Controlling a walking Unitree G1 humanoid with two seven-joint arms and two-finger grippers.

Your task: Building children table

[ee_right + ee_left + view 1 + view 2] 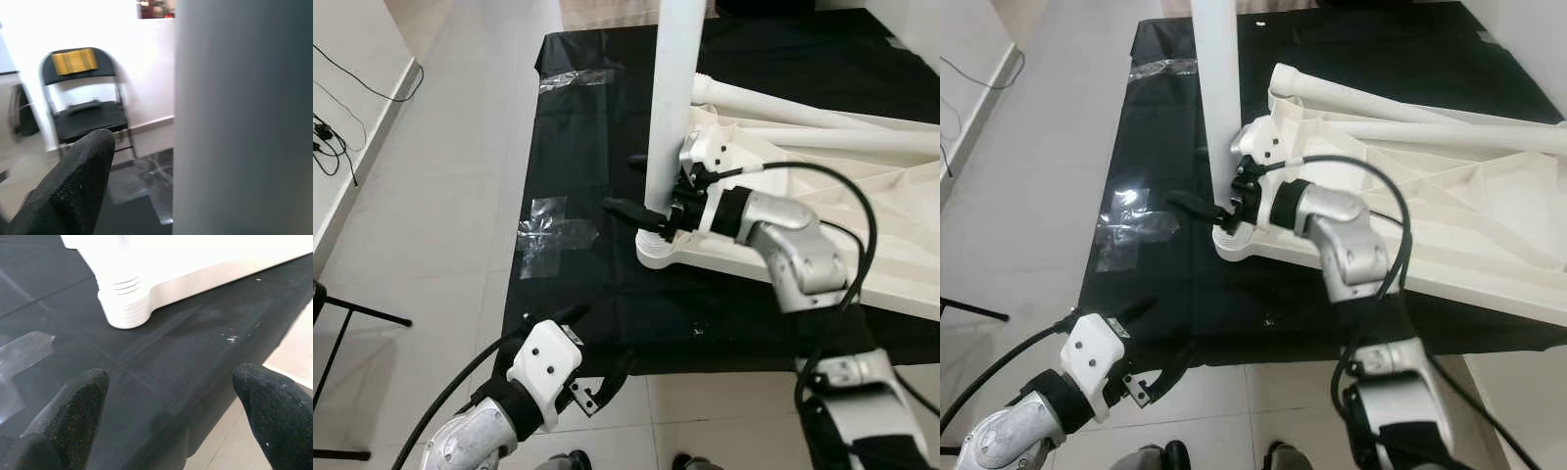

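my right fingers are open around the upright leg at the tabletop's corner socket; keep it plumb while turning; left fingers apart, idle.

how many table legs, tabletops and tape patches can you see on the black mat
table legs: 3, one upright at the corner by the right gripper, two lying on the tabletop
tabletops: 1, white, upside down
tape patches: 2, clear
black mats: 1
total: 7
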